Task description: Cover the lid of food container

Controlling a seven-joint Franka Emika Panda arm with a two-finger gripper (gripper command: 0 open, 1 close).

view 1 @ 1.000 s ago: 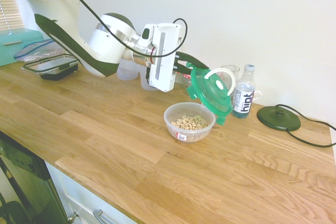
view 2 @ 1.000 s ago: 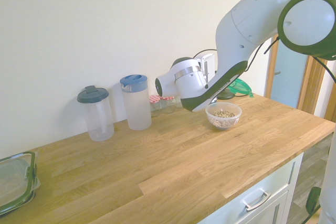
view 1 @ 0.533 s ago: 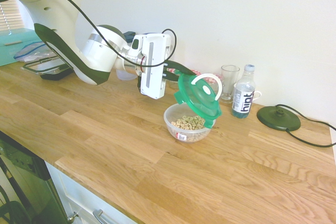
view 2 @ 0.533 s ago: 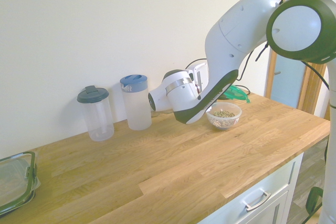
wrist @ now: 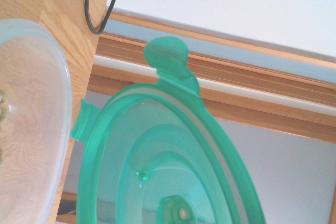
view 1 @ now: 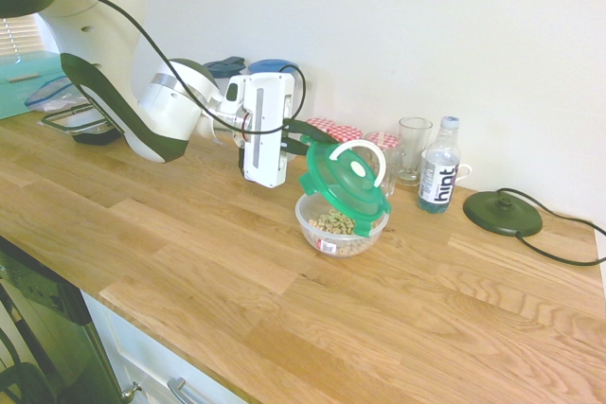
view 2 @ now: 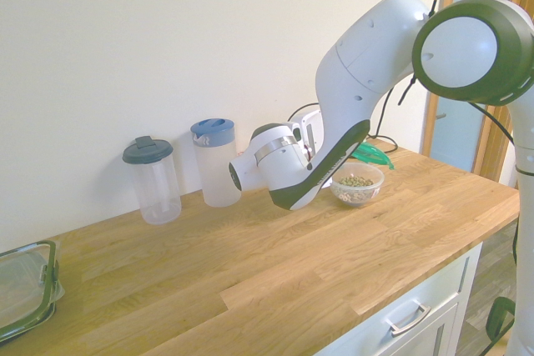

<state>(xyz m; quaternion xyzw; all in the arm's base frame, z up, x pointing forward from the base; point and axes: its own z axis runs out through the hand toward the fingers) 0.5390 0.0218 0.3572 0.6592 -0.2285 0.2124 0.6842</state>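
Observation:
The food container (view 1: 342, 225) is a small clear round bowl of tan cereal with a red-white label, standing on the wooden counter (view 1: 189, 243). Just above it hangs the lid (view 1: 345, 180), translucent green with a white arched handle, tilted so its left side is higher. My gripper (view 1: 318, 137) is shut on the lid's near rim, reaching in from the left. In the second exterior view the arm hides most of the lid (view 2: 372, 156), which shows behind the bowl (view 2: 357, 186). The wrist view shows the lid's underside (wrist: 163, 182) beside the bowl's rim (wrist: 52, 66).
Behind the bowl stand three red-checked jam jars (view 1: 336, 130), a drinking glass (view 1: 413, 149), a water bottle (view 1: 439, 167) and a black round base (view 1: 502, 213). A blue-lidded pitcher (view 2: 215, 162), a dark-lidded jar (view 2: 152, 179) and a rectangular container (view 2: 25, 289) stand further along.
The arm has carried the lid leftwards in the first exterior view, from beside the bowl's far right rim to above the bowl. The lid has tipped flatter.

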